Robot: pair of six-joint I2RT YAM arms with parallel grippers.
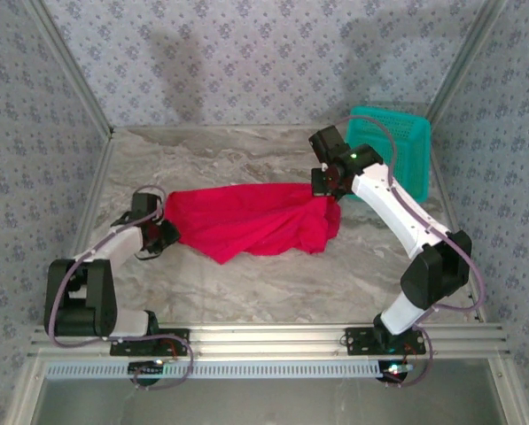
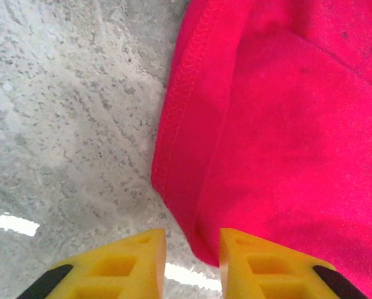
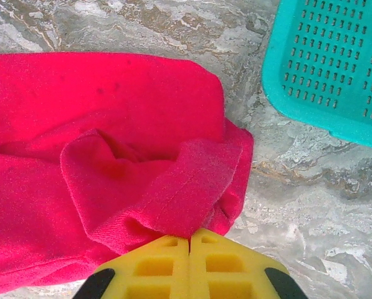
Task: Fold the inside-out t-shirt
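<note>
Marble table (image 1: 273,283) bears the t-shirt (image 1: 255,221); the teal basket (image 1: 397,142) lies near the right gripper (image 3: 189,238), clamped on a fold. The left wrist view shows the left gripper (image 2: 192,233) parted beside hem stitching (image 2: 182,81).

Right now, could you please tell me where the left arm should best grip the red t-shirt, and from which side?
Probably the stitched hem at the left end of the t-shirt, approached from the bare table side: that doubled edge lies just ahead of the parted jaws of the left gripper.

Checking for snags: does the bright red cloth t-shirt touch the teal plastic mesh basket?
No, bare marble tabletop separates the t-shirt from the basket.
</note>
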